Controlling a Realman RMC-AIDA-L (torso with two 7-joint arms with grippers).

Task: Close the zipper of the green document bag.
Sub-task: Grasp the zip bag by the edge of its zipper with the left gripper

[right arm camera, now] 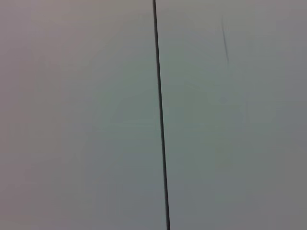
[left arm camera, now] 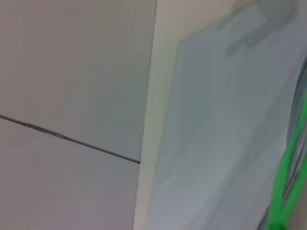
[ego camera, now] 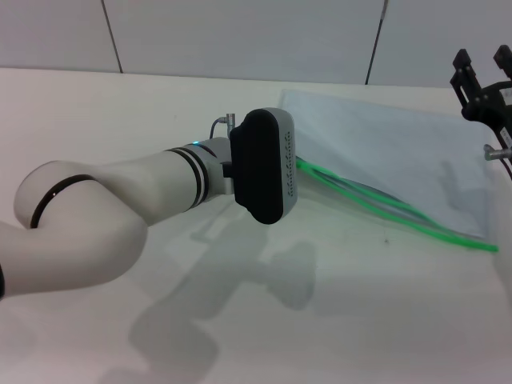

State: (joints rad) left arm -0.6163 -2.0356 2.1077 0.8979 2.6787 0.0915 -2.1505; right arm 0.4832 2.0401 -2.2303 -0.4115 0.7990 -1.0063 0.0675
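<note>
The document bag (ego camera: 384,152) lies flat on the white table at centre right, translucent pale blue-grey. Its zipper (ego camera: 400,214) runs along the near long edge as bright green strips that stand apart over most of their length. My left gripper (ego camera: 268,164) shows only as a black housing at the strip's left end, and whatever lies between it and the bag is hidden. In the left wrist view the bag (left arm camera: 216,134) fills the right half of the frame, and the green strips (left arm camera: 288,172) converge at the picture's edge. My right gripper (ego camera: 482,58) hangs open, raised beyond the bag's far right corner.
The white table (ego camera: 120,112) stretches to the left and in front of the bag. A grey panelled wall (ego camera: 240,32) rises behind it. The right wrist view shows only that wall (right arm camera: 96,115) with one dark seam.
</note>
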